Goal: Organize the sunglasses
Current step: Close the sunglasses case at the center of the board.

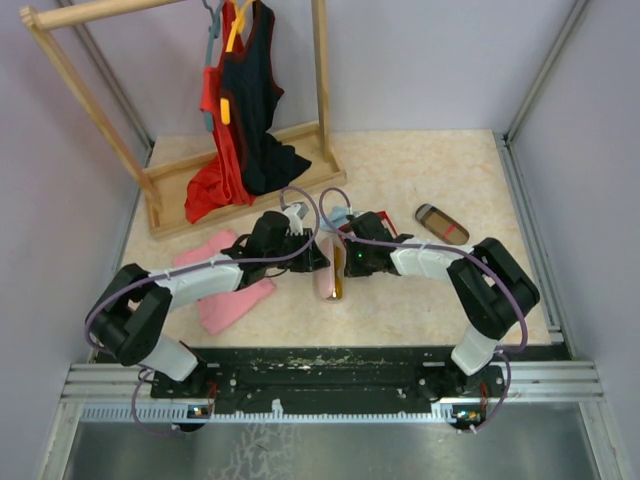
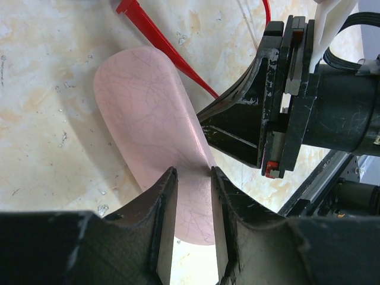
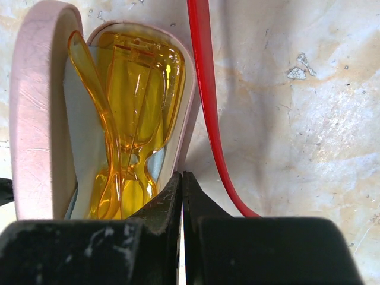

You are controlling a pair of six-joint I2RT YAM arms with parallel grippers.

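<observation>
The orange-yellow sunglasses lie inside the open pink case, long axis pointing straight away from the right gripper, which is pinched closed on nothing at the case's near rim. The left gripper, jaws partly apart and holding nothing, is at the lid's back (likely best placed to close it).

Red sunglasses: one temple only, cut off at top edge.
Orange-yellow sunglasses: lower end hidden behind right gripper.
Pink case: near end hidden behind right gripper.
</observation>
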